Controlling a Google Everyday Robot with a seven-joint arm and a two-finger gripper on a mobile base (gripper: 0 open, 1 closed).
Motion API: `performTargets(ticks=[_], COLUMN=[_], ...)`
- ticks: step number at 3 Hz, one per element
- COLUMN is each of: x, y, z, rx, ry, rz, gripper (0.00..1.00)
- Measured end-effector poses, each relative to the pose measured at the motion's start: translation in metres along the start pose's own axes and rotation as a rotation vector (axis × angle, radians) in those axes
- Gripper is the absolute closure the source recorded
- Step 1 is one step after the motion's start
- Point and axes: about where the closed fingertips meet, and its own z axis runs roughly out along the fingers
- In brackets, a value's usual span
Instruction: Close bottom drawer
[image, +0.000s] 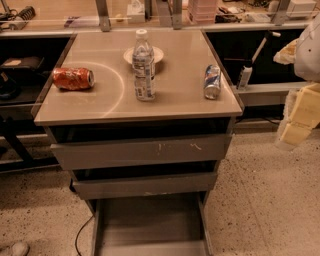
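bottom drawer (150, 225) lies open, well below-left of fingers (295, 131), whose grip i cannot tell.

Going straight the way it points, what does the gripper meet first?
The gripper, at the right edge, seems to point downward: probably the speckled floor beside the bottom drawer, though depth is unclear.

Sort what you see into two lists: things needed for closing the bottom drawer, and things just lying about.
For the job:
bottom drawer, pulled out
gripper, at the right edge of view, not touching it

Lying about:
red can, on its side
water bottle, upright
blue-and-silver can, on its side
small dish, behind the bottle
top drawer
middle drawer
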Motion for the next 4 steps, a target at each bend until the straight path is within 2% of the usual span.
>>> performTargets(ticks=[1, 2, 4], x=[0.0, 0.0, 0.0], y=[0.0, 0.0, 0.0], z=[0.0, 0.0, 0.0], rx=[0.0, 0.0, 0.0], ry=[0.0, 0.0, 0.0], rz=[0.0, 0.0, 0.0], gripper=[0.0, 0.15, 0.62])
